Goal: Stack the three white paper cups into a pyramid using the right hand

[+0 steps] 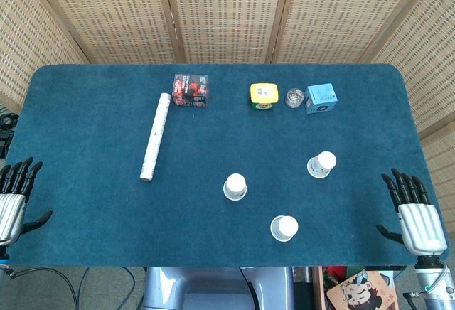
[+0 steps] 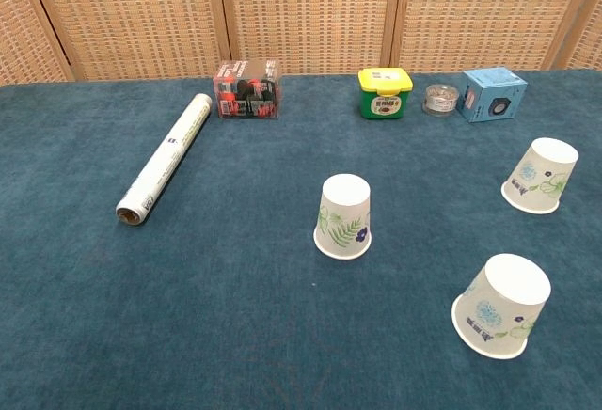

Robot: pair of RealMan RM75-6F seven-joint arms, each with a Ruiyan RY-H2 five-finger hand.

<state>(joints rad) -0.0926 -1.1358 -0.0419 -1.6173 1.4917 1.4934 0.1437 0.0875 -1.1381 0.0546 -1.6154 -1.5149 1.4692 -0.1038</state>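
Note:
Three white paper cups stand upside down, apart from one another, on the blue table. The middle cup (image 1: 235, 186) (image 2: 343, 216) has a leaf print. A second cup (image 1: 284, 227) (image 2: 500, 307) is nearest the front edge. The third cup (image 1: 320, 164) (image 2: 539, 176) is farther back on the right. My right hand (image 1: 412, 212) hovers at the table's right front corner, fingers spread, holding nothing, well right of the cups. At the left front edge my left hand (image 1: 13, 196) is likewise spread and empty. Neither hand shows in the chest view.
A rolled white tube (image 1: 155, 136) (image 2: 166, 157) lies left of centre. Along the back sit a clear box of red and black items (image 1: 190, 90) (image 2: 246, 89), a yellow-lidded green tub (image 1: 264, 96) (image 2: 385, 93), a small clear jar (image 1: 294, 97) (image 2: 438, 99) and a light blue box (image 1: 320, 98) (image 2: 493, 94).

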